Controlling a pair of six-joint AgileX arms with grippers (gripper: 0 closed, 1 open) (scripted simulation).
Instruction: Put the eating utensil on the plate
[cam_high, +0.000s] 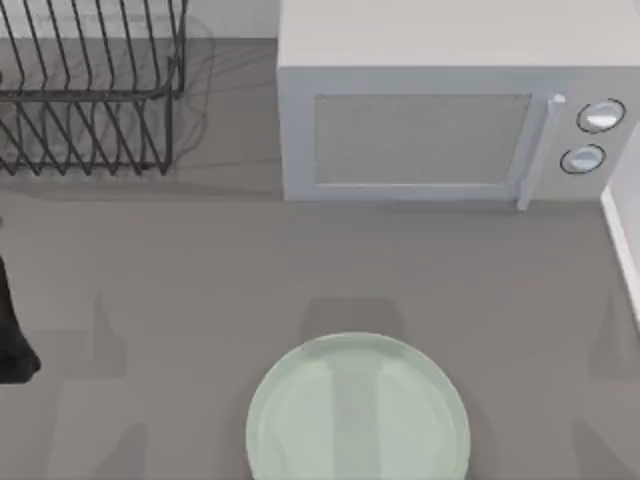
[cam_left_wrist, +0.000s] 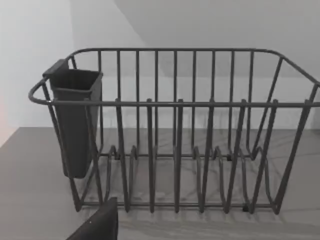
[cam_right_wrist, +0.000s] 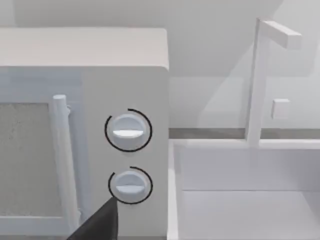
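Two arms idle. Left gripper (cam_left_wrist: 98, 224) faces the dish rack (cam_left_wrist: 175, 150) at table's back left, right gripper (cam_right_wrist: 98, 221) faces the microwave (cam_right_wrist: 125, 100) knobs. Grip state of both: can't tell. Plate (cam_high: 358, 410) is front centre, bare. Utensil location: can't tell; maybe in the rack's dark caddy (cam_left_wrist: 75, 120), a guess. Probably light, stiff and slick, so pinch the slim handle mid-length.

A matte black, angular left arm (cam_high: 12, 335) and dark, wedge-shaped gripper parts at both wrists.
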